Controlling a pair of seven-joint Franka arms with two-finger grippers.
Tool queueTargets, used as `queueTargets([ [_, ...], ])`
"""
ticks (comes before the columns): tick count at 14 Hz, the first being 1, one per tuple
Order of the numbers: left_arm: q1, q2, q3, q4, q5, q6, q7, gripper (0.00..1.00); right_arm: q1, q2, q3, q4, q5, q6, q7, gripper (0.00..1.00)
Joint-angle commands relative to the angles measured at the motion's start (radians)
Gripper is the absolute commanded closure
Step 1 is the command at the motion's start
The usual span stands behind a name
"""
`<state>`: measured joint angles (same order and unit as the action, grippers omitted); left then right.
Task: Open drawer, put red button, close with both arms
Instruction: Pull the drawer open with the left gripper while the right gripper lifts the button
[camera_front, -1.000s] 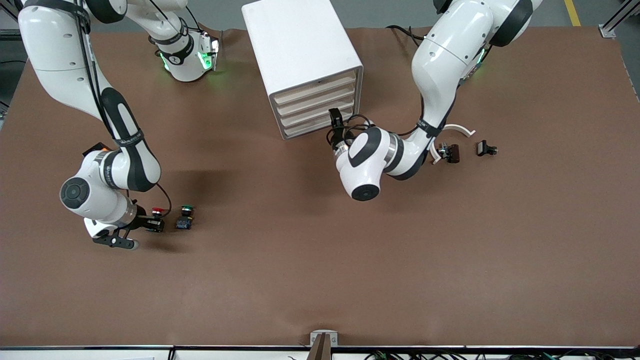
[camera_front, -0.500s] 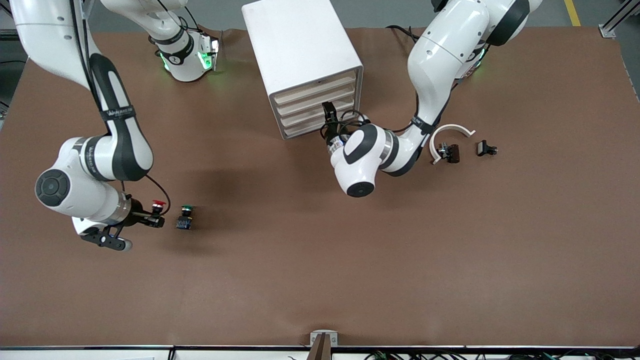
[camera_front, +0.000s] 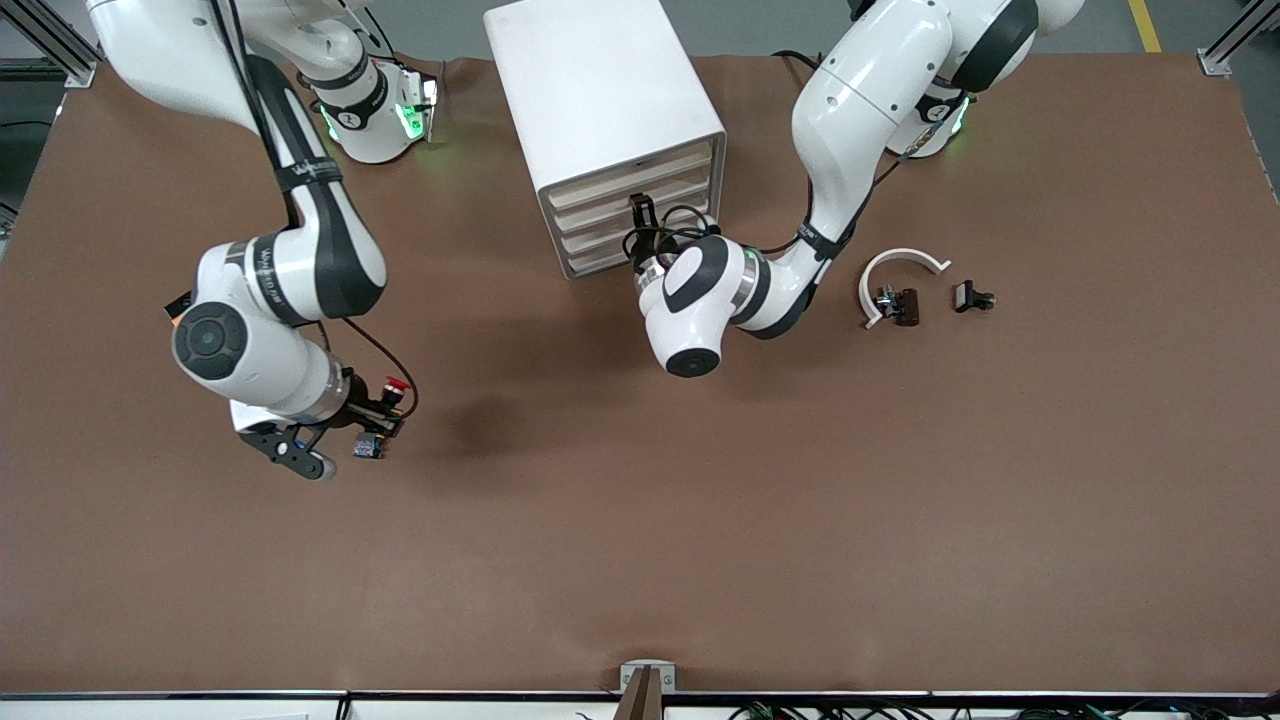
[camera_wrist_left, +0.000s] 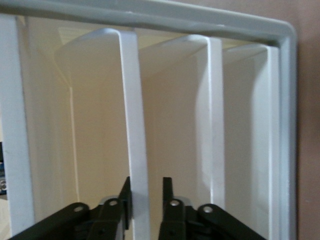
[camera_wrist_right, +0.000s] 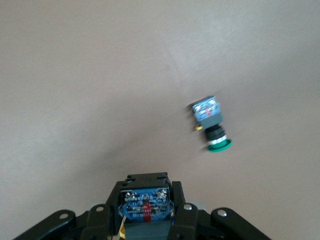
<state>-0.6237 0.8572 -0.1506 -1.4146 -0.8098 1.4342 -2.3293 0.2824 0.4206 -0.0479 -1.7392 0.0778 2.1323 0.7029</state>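
Note:
My right gripper (camera_front: 385, 402) is shut on the red button (camera_front: 397, 384) and holds it in the air over the green-capped button (camera_front: 368, 447). In the right wrist view the red button's blue base (camera_wrist_right: 145, 207) sits between my right gripper's (camera_wrist_right: 146, 191) fingers. My left gripper (camera_front: 638, 210) is at the front of the white cabinet (camera_front: 600, 90), below the top drawer (camera_front: 680, 163). In the left wrist view my left gripper (camera_wrist_left: 147, 182) is open and straddles one drawer's white lip (camera_wrist_left: 134, 125), one finger touching it. I cannot tell which drawer. All drawers look shut.
The green-capped button (camera_wrist_right: 215, 132) lies on its side on the brown table. A white curved piece (camera_front: 900, 262) and two small black parts (camera_front: 900, 305) (camera_front: 972, 296) lie toward the left arm's end. An orange bit (camera_front: 178, 303) shows beside the right arm.
My right gripper has lifted the red button off the table and carried it over the green button, toward the cabinet. My left gripper has moved along the drawer fronts.

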Motion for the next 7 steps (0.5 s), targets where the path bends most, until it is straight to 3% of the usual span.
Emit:
queueTargets([
  [1, -0.007, 0.029, 0.014, 0.016, -0.002, 0.005, -0.013, 1.0, 0.027, -0.013, -0.009, 0.013, 0.014, -0.009, 0.062, 1.0],
  [7, 0.027, 0.022, 0.095, 0.054, -0.003, 0.009, -0.012, 1.0, 0.09, -0.011, -0.009, 0.038, 0.014, -0.009, 0.182, 1.0],
])
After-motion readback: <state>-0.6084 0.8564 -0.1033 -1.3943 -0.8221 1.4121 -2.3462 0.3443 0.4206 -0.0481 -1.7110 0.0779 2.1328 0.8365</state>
